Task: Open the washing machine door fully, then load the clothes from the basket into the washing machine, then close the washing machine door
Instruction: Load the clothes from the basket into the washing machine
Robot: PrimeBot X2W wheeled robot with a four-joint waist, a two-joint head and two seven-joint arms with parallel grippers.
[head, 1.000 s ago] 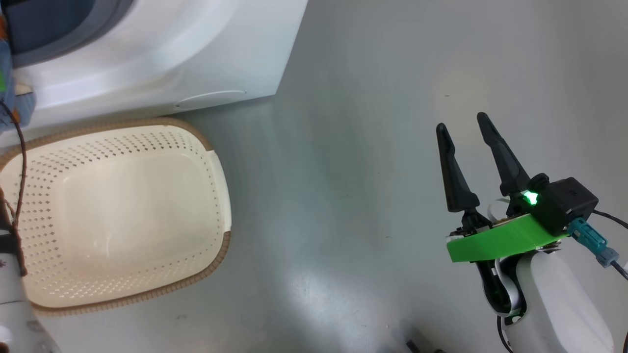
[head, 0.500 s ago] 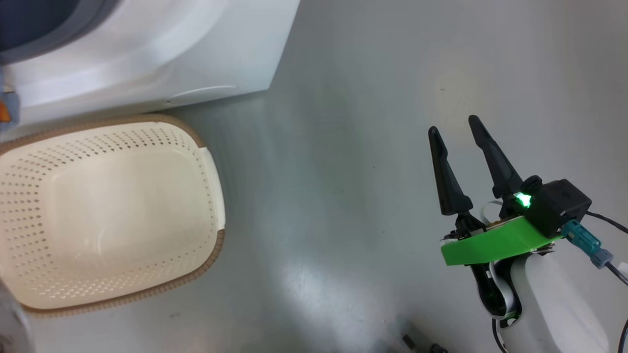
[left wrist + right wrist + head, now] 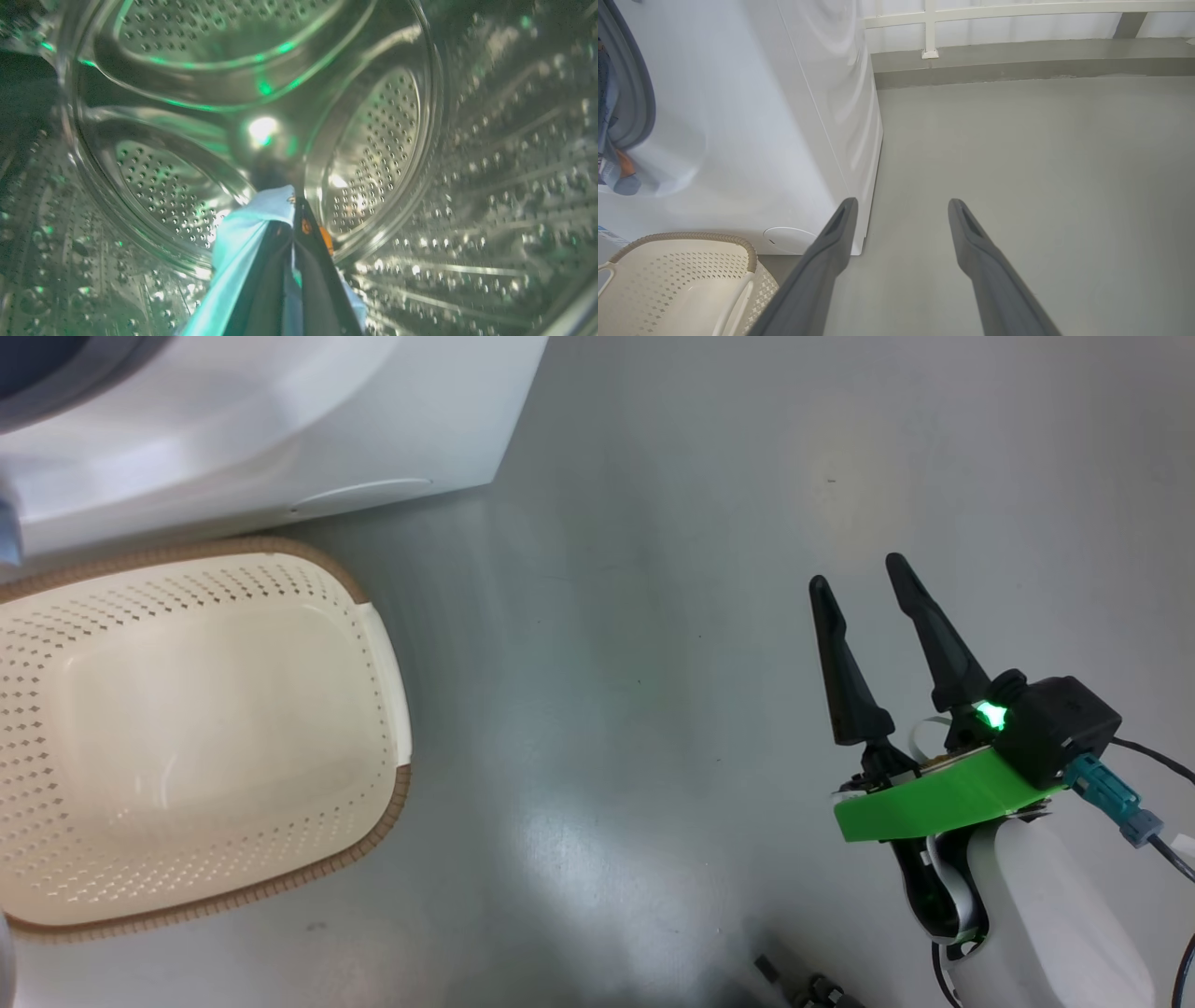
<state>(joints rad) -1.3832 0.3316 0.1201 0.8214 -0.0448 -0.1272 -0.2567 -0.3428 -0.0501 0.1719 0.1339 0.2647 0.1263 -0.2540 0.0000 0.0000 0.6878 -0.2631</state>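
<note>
Blue clothes [image 3: 233, 261], pinched in the jaws of the left gripper [image 3: 293, 217] inside the steel drum [image 3: 387, 140], may trail over the grey rubber ring [image 3: 642, 102] if dropped short, blocking closure.

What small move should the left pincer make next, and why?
Probably open the left pincer and let the clothes drop. It is shut on them well inside the steel drum, and the basket is empty, so nothing more needs picking up. The right pincer hangs open over the floor.
</note>
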